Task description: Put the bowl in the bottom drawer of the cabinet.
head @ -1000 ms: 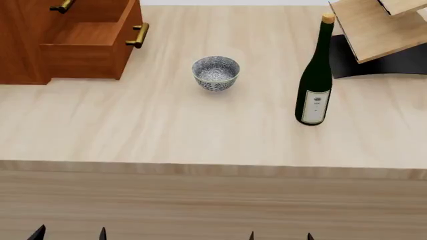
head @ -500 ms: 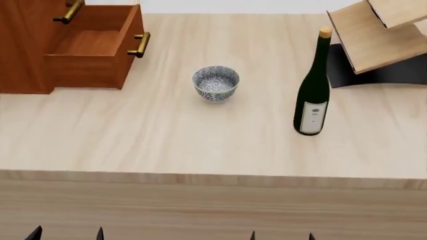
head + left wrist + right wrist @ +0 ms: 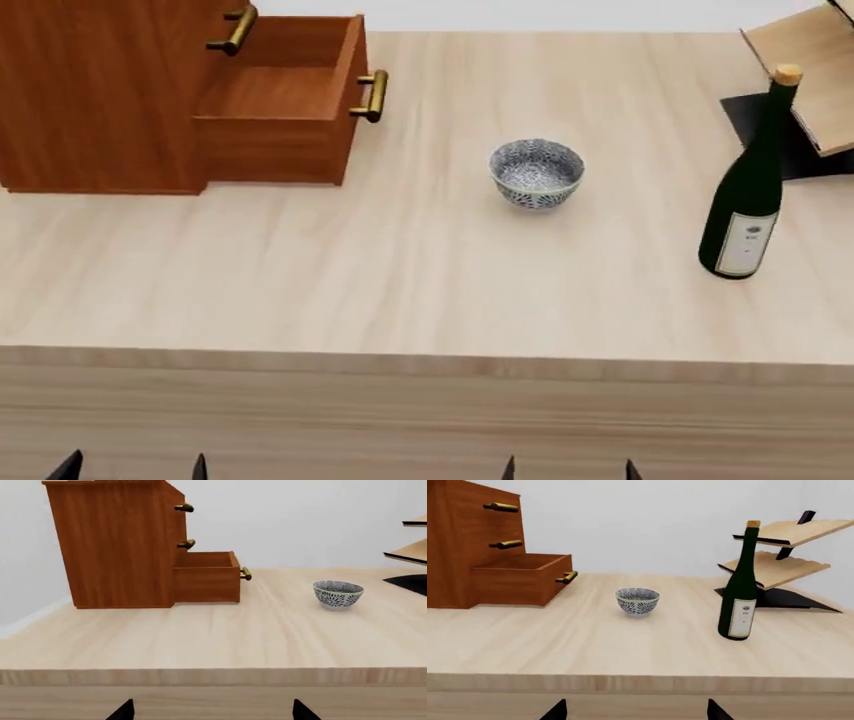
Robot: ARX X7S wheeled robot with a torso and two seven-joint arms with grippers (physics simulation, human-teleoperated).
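Both pincers point(image 3: 134, 466) point(image 3: 570, 466) low, seemingly open

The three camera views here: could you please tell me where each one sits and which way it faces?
Head view: above, looking down on the table, bowl and open bottom drawer; gripper tips at the lower edge.
Left wrist view: low at the table's near edge, facing the cabinet; dark fingertips show.
Right wrist view: low, likewise, facing the bottle and rack; fingertips show.
All three share the bowl and drawer.

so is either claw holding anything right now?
No. The bowl sits alone on the table; both claws, the left claw and right claw, are empty, short of it.
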